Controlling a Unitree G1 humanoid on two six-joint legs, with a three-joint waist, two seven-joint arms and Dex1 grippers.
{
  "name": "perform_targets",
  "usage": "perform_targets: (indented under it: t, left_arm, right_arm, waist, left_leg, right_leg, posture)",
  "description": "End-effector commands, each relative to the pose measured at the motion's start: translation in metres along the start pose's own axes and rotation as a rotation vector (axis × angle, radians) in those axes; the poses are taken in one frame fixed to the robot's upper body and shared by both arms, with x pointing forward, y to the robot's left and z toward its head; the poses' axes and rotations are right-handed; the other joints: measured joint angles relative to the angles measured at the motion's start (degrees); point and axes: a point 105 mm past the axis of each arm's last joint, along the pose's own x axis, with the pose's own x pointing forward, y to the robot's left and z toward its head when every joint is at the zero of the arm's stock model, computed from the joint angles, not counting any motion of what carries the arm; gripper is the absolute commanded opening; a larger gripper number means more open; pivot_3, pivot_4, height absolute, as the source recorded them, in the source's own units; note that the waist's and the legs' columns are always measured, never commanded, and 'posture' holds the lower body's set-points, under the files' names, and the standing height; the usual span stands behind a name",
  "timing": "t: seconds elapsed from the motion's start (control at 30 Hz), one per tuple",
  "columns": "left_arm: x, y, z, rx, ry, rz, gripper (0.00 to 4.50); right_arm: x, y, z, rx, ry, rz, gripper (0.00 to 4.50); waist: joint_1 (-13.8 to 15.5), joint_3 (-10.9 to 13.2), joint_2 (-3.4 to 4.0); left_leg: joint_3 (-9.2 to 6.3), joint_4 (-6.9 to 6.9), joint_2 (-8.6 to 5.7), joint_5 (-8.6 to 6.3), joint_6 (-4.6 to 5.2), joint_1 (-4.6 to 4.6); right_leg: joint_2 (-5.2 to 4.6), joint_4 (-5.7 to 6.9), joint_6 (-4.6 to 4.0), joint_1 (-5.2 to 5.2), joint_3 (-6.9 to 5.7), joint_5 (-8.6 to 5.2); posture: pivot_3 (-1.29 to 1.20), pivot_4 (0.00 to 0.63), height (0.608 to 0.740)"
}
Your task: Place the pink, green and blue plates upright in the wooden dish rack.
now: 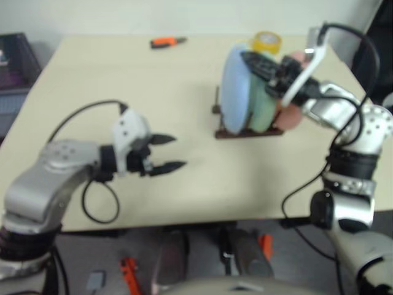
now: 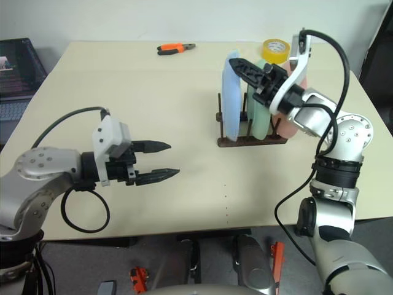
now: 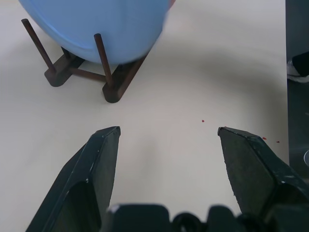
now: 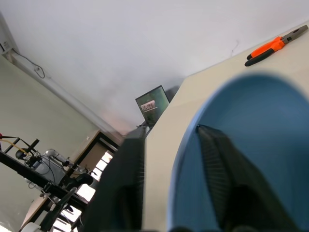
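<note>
- The tabletop (image 2: 184, 92) is a plain pale beige surface; no writing can be read on it or on anything it carries.
- The left end effector (image 2: 155, 161) hangs over the tabletop's near left part, well apart from the rack, its two black fingers spread wide with nothing between them.
- The right end effector (image 2: 249, 70) reaches in from the tabletop's right edge over the top of the plates. In the right wrist view its fingers (image 4: 227, 179) stand parted on either side of the blue plate's rim, one finger against the plate's face; whether they press on the rim or have let it go cannot be told.
- The blue plate (image 2: 232, 101) stands upright on edge in the rack, at the end nearest the tabletop's left edge. In the left wrist view it sits between the pegs.
- The green plate (image 2: 258, 117) stands upright just beside the blue one, on the side toward the right edge.
- The pink plate (image 2: 285, 129) stands beside the green one, on the side toward the right edge, mostly hidden by the right arm.
- The wooden dish rack (image 2: 249, 141) is dark brown with thin upright pegs and sits in the right half of the tabletop, nearer the far edge than the near one.
- A yellow roll of tape (image 2: 274, 50) lies near the far edge, behind the rack; no label is readable.
- Orange-handled pliers (image 2: 175, 47) lie at the far edge, toward the middle.
- A laptop (image 2: 18, 67) stands beyond the tabletop's left edge, its screen lit but unreadable.
</note>
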Motion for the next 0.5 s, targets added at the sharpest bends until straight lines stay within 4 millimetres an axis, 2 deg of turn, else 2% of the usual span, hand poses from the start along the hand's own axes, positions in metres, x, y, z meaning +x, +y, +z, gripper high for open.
perform_targets:
  t: [0.03,0.1,0.33,0.5]
  left_arm:
    - [-0.004,-0.002,0.01,0.045,-0.017,0.006,3.56]
    - [-0.004,-0.002,0.009,0.045,-0.016,0.005,3.56]
    - [-0.003,-0.003,0.009,0.046,-0.015,0.004,3.56]
    - [-0.003,-0.004,0.008,0.044,-0.014,0.002,3.56]
  right_arm:
    - [0.001,0.013,0.014,-0.057,-0.045,0.033,3.18]
    - [0.001,0.015,0.016,-0.08,-0.054,0.04,3.85]
    - [0.005,0.023,0.023,-0.172,-0.091,0.039,3.85]
    - [0.006,0.034,0.027,-0.328,-0.083,0.049,3.85]
  waist:
    - [0.0,0.0,0.0]
    - [0.0,0.0,0.0]
    - [0.0,0.0,0.0]
    - [0.0,0.0,0.0]
  left_leg:
    - [0.0,0.0,0.0,0.0,0.0,0.0]
    - [0.0,0.0,0.0,0.0,0.0,0.0]
    - [0.0,-0.01,0.0,0.0,0.0,0.0]
    - [-0.01,-0.01,-0.01,0.0,0.0,0.0]
  right_leg:
    - [0.0,0.0,0.0,0.0,0.0,0.0]
    - [0.0,0.0,0.0,0.0,0.0,0.0]
    - [0.0,-0.01,-0.01,-0.01,0.0,-0.01]
    - [0.0,-0.01,-0.02,-0.02,-0.01,-0.01]
  posture:
    - [0.0,0.15,0.74]
    - [0.0,0.15,0.74]
    - [0.0,0.15,0.74]
    - [0.0,0.15,0.74]
